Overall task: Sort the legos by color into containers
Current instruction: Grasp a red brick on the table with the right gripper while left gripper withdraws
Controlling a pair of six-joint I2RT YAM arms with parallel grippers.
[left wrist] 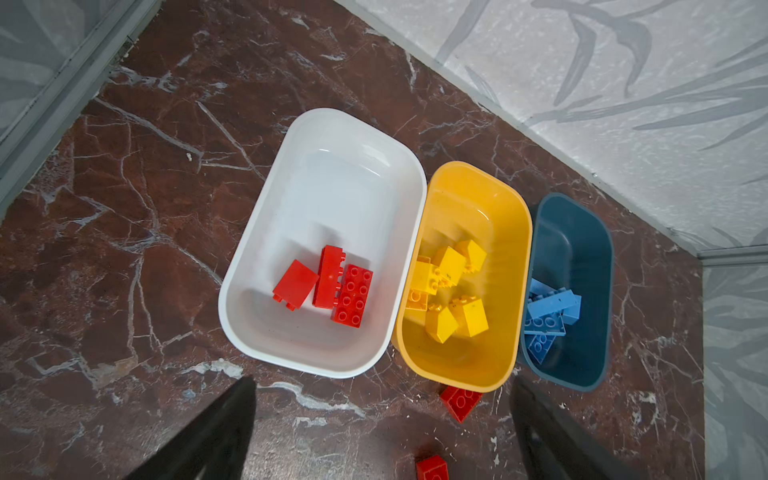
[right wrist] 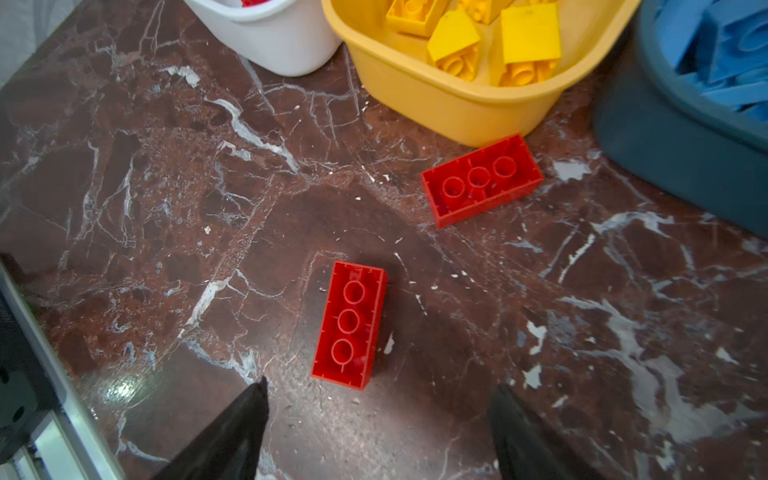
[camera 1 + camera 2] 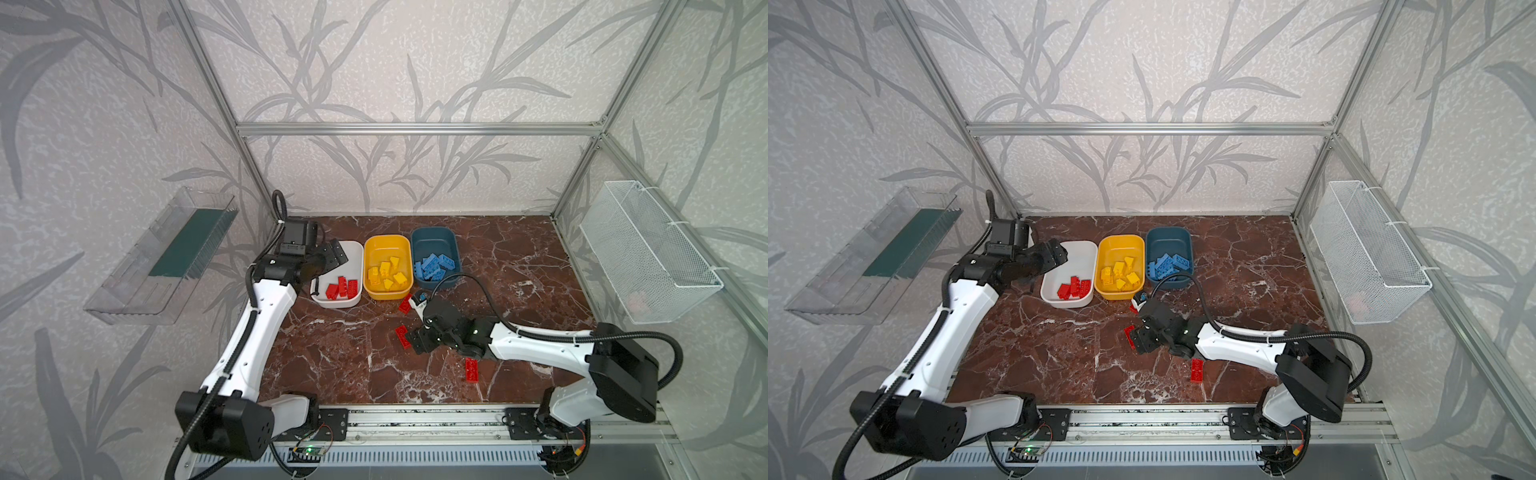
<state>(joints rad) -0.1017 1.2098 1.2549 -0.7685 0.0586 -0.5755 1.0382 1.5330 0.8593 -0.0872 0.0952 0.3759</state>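
Lying hollow-side up, a glossy red brick [image 2: 349, 324] rests on marbled tabletop [image 2: 124, 208].

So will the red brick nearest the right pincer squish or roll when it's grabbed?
Probably not. The brick looks like hard plastic with flat, straight sides, so it should stay stiff and not roll. It lies hollow side up, so it is likely light. Its shiny sides might slip a little in the open right pincer.
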